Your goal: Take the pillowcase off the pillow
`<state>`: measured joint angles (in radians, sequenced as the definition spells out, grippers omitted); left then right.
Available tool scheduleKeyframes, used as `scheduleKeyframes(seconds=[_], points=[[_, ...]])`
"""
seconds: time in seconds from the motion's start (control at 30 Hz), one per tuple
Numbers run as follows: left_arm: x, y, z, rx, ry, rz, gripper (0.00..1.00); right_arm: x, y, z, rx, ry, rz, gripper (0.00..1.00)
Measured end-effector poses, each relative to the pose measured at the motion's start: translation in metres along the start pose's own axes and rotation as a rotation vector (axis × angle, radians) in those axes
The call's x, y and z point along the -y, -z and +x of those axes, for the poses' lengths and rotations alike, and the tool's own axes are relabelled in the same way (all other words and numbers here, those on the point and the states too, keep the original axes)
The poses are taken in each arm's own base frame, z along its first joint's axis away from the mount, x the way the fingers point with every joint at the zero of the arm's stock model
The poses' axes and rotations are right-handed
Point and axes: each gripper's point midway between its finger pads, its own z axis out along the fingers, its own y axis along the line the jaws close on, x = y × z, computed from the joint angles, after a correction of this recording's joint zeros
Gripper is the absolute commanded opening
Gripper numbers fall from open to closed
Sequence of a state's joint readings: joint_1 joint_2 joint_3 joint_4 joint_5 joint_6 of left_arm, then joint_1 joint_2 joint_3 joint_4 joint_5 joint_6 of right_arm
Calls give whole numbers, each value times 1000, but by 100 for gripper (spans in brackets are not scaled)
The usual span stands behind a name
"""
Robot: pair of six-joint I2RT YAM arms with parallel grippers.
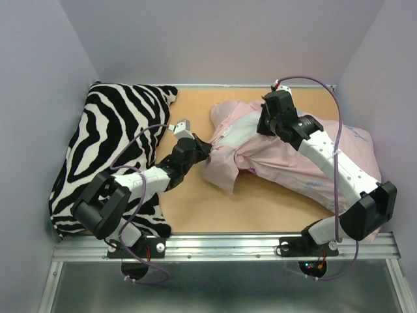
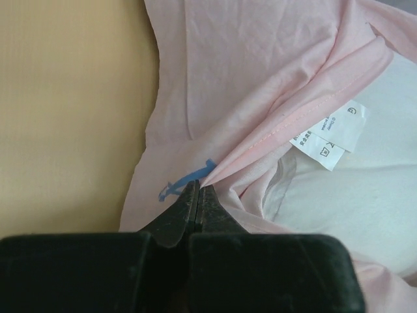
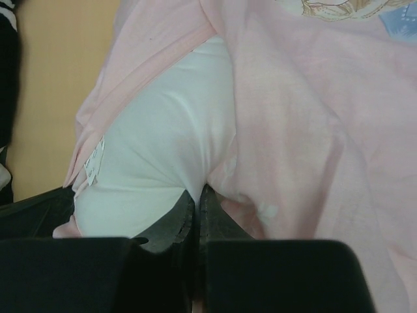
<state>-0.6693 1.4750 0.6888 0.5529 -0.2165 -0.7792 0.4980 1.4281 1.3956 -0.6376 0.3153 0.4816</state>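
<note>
The pillowcase (image 1: pixel 287 160) lies pale-pink side out at the table's right centre, and the pillow is mostly inside it. My left gripper (image 1: pixel 204 149) is shut on the stitched hem of the pillowcase (image 2: pixel 260 85) at its open left end (image 2: pixel 197 187), beside a blue mark (image 2: pixel 186 179). The white pillow (image 2: pixel 365 195) and its small tag (image 2: pixel 332 134) show in the opening. My right gripper (image 1: pixel 262 129) is shut on a pinch of the white pillow (image 3: pixel 163 143) at its fingertips (image 3: pixel 197 193). The pillowcase (image 3: pixel 300 130) is bunched to the right, with a bit of cartoon print at the top.
A black-and-white zebra-striped pillow (image 1: pixel 111 137) fills the table's left side, under my left arm. Bare wooden tabletop (image 1: pixel 215 202) shows between the arms and beyond the pillowcase. Pale walls close in the back and sides. A metal rail (image 1: pixel 228 244) runs along the near edge.
</note>
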Motion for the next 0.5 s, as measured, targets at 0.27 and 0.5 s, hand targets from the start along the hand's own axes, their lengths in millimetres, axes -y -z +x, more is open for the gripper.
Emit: scheduleKeyframes(seconds=[0.27,0.5], points=[[17,22,23,-56,-44,154,0,3,-9,6,-43,11,23,1],[66,64,41,-84,-142,329,0,7,-21,6,-63,11,38,1]])
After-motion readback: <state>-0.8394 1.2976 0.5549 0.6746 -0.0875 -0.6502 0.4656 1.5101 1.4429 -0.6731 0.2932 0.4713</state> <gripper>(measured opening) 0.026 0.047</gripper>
